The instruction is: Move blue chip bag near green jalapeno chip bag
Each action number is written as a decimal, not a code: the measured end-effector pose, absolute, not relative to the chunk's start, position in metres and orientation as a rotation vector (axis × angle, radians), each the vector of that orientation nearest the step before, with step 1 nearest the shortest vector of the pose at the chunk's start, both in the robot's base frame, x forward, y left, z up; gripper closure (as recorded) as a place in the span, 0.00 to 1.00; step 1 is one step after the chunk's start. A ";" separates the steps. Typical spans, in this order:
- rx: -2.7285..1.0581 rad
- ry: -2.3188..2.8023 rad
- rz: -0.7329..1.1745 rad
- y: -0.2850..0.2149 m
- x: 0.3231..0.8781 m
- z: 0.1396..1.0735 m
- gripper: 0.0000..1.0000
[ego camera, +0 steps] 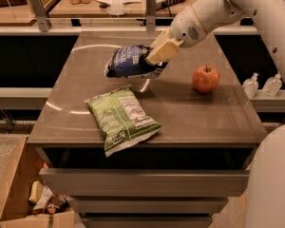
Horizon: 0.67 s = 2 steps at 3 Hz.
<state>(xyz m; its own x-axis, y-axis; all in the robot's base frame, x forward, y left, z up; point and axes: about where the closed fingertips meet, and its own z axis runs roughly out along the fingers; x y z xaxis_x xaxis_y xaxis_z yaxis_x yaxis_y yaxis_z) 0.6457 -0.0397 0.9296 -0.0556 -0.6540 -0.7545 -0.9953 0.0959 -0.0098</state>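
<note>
The hand (154, 55) is opening at the right edge of the blue chip bag (128, 61), its pale fingers letting go of the crinkled foil. It releases the bag over the back middle of the desk (204, 118). The bag looks to hang clear of the surface, with a shadow under it. The green jalapeno chip bag (122, 118) lies flat at the front left of the desk, its near end just over the front edge. It sits below and slightly left of the blue bag, near it but with bare desk showing between them. This reads as the release step, with the grip opening and the placing not yet done. The next move calls for letting go of the blue bag just behind the green one. It should settle on free desk rather than on top of the green bag. The count is one blue bag, one green bag and one red apple (205, 78), which stands on the right side well apart from both. Two small pale bottles (251, 84) stand on a ledge beyond the desk's right edge.
</note>
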 end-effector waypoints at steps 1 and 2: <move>-1.632 1.776 0.782 -0.035 0.637 0.926 0.15; -1.623 1.764 0.744 -0.036 0.652 0.927 0.00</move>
<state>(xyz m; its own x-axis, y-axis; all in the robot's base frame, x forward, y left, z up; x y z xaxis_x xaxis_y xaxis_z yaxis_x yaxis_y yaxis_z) 0.6521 -0.0364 0.9267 -0.0513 -0.6462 -0.7614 -0.9963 0.0854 -0.0053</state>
